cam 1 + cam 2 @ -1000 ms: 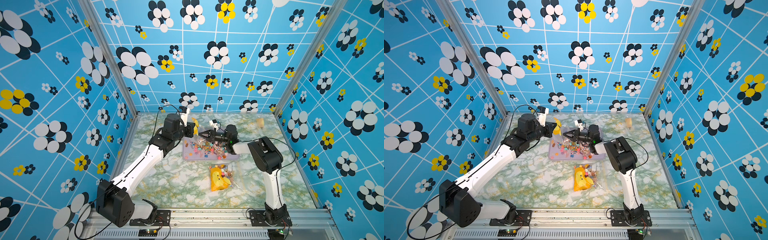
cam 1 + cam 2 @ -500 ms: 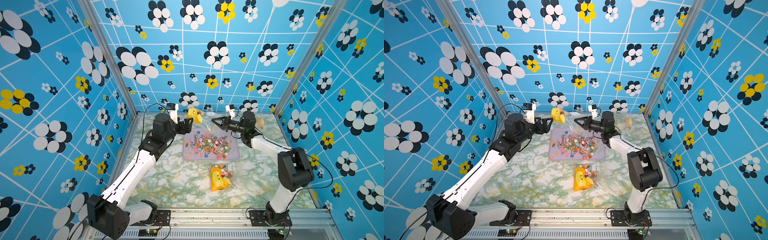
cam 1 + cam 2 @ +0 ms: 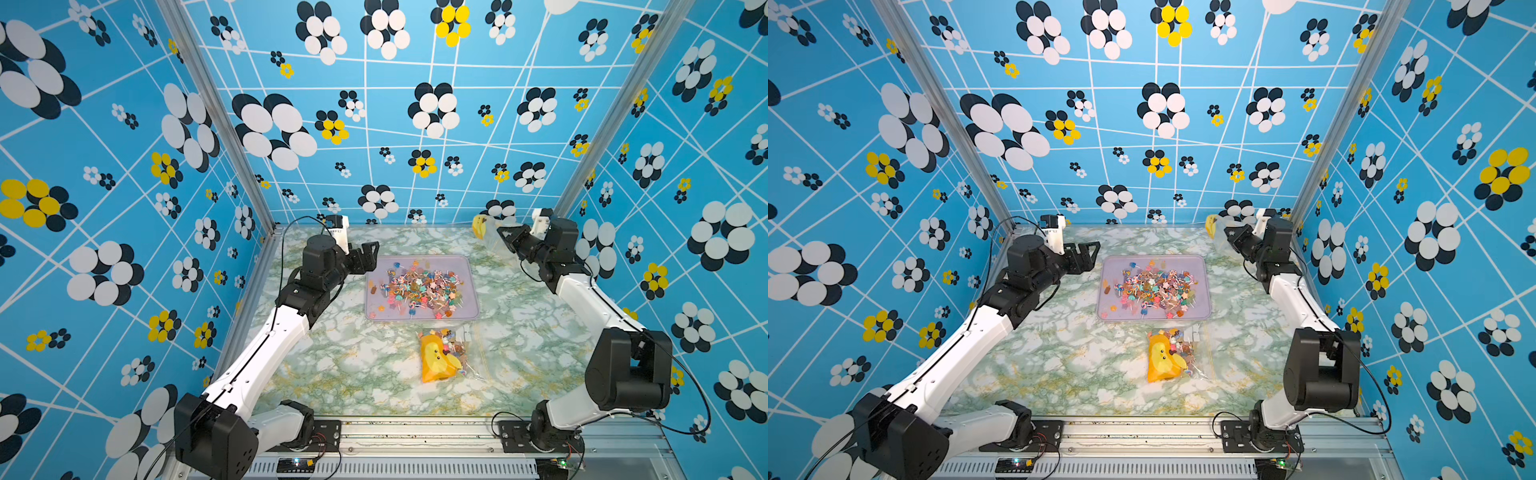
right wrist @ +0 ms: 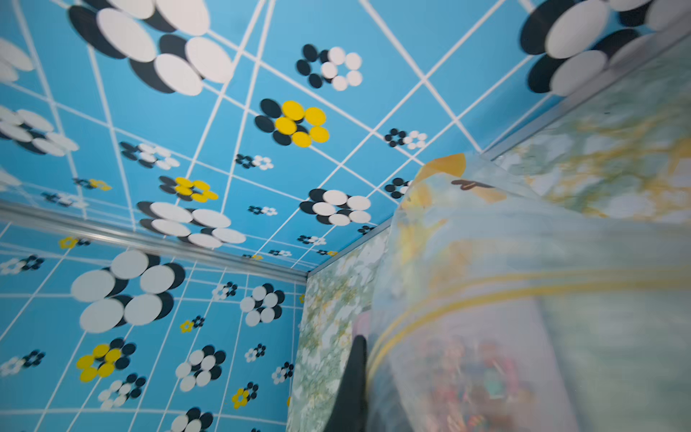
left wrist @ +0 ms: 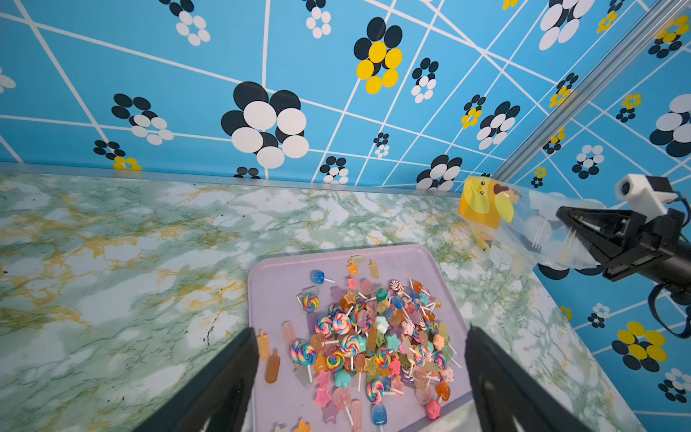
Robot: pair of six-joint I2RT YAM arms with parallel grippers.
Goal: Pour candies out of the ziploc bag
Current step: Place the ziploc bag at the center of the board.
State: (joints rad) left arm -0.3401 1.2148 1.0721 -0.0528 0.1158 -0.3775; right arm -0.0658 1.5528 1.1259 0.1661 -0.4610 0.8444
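Two ziploc bags: empty-looking bag point(image 5: 497, 209) hangs limp from right hand point(image 5: 568, 220), clamped on its thin slippery film; full bag point(image 3: 442, 357) lies on worktop point(image 3: 332, 365) well apart from wide-open left hand point(image 3: 368, 257), soft, probably best pinched by bottom corners.

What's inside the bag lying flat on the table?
Small coloured candies show through the bag's clear part; its yellow duck print hides whatever lies behind.
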